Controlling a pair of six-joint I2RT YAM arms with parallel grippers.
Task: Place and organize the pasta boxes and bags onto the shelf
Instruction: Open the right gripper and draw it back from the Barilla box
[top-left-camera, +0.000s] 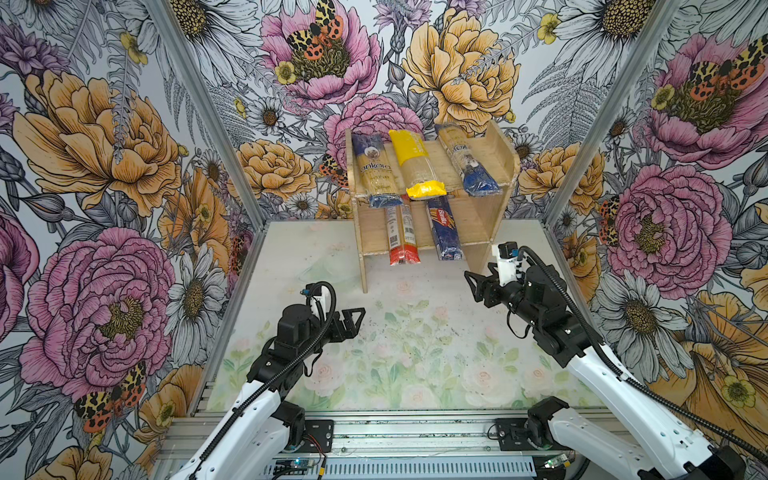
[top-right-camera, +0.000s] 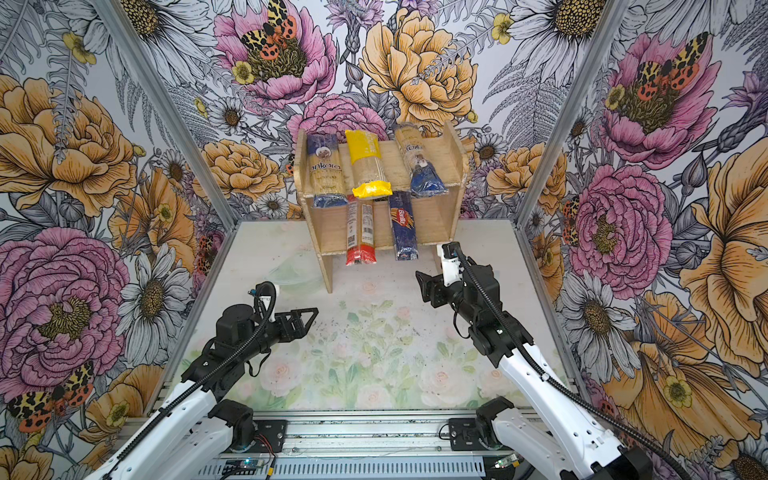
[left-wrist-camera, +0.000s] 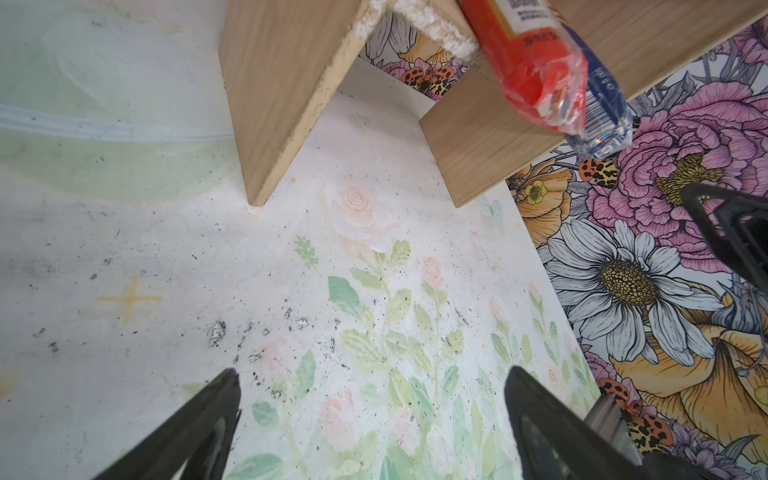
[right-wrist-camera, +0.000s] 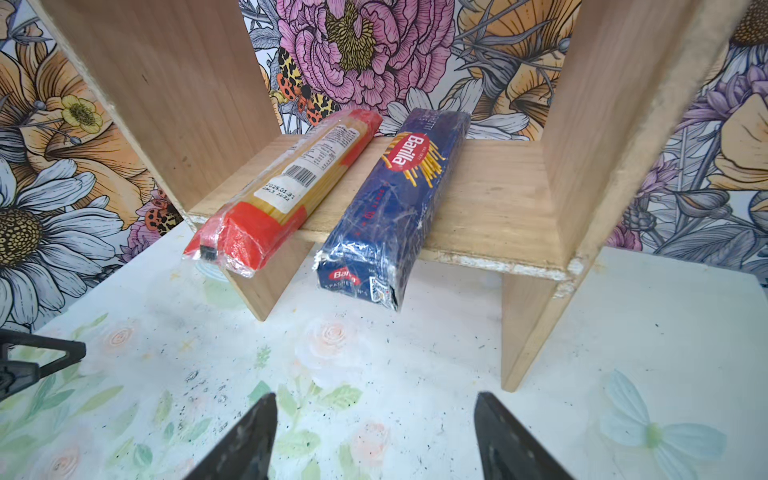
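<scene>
The wooden shelf (top-left-camera: 478, 220) (top-right-camera: 436, 216) stands at the back of the table. Its upper tier carries the "ankara" bag (top-left-camera: 376, 170), the yellow-ended bag (top-left-camera: 415, 164) and the slimmer blue-ended bag (top-left-camera: 465, 160). On the lower tier lie the red-ended pack (top-left-camera: 401, 237) (right-wrist-camera: 286, 187) and the Barilla pack (top-left-camera: 444, 232) (right-wrist-camera: 399, 199), both overhanging the front edge. My right gripper (top-left-camera: 469, 277) (right-wrist-camera: 374, 397) hovers open and empty just in front of the shelf's right panel. My left gripper (top-left-camera: 360, 316) (left-wrist-camera: 372, 374) is open and empty over the table, short of the left panel.
Floral walls with aluminium corner posts (top-left-camera: 582, 137) close in the table on three sides. The floral table mat (top-left-camera: 415, 353) lies in front of the shelf. A metal rail (top-left-camera: 415, 432) carrying both arm bases runs along the near edge.
</scene>
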